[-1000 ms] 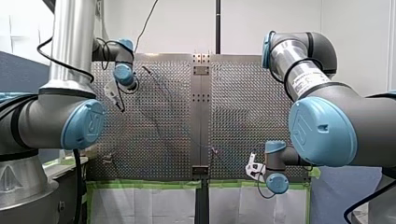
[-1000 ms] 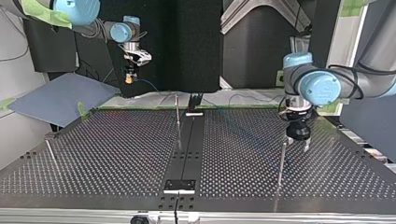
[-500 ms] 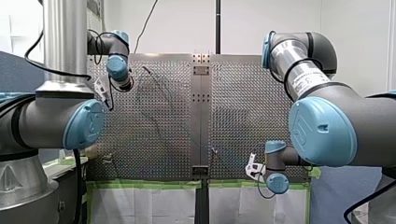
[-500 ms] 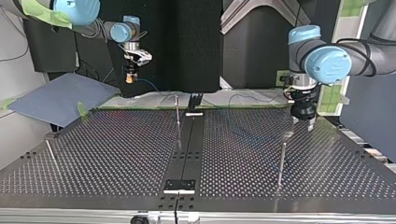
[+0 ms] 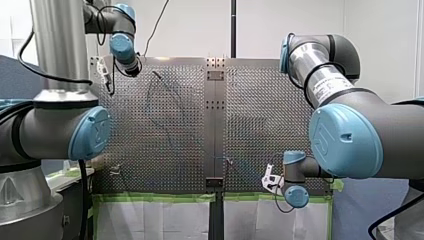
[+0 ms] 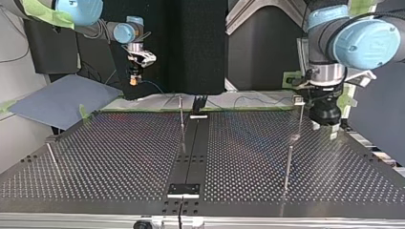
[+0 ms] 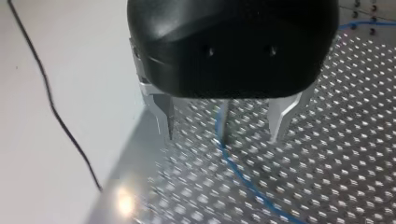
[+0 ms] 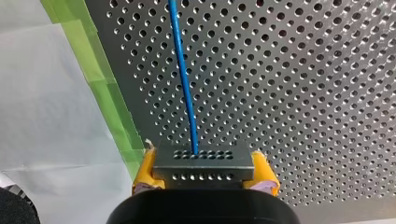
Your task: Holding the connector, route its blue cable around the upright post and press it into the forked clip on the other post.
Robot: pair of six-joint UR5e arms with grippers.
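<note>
**Connector clamped, other gripper open and empty**

While my right gripper (image 8: 203,176) clamps the grey connector (image 8: 203,161) between its yellow pads (image 8: 145,169), the blue cable (image 8: 184,79) runs straight out of the block. It leads away over the perforated table (image 8: 303,93), beside the green tape (image 8: 105,88) on its edge.

In the top view this gripper hangs in the air left of the middle post (image 6: 181,114) and farther back, beyond the table's far edge.

My left gripper (image 7: 223,136) – black, with metal fingers (image 7: 163,112) – is spread wide and holds nothing. In the top view it is well to the right of the middle post.

Its wrist view shows a thin rod (image 7: 224,116) upright beyond the fingers, touching neither. The blue cable curves past the rod's foot – whether they touch, I cannot tell.
</note>
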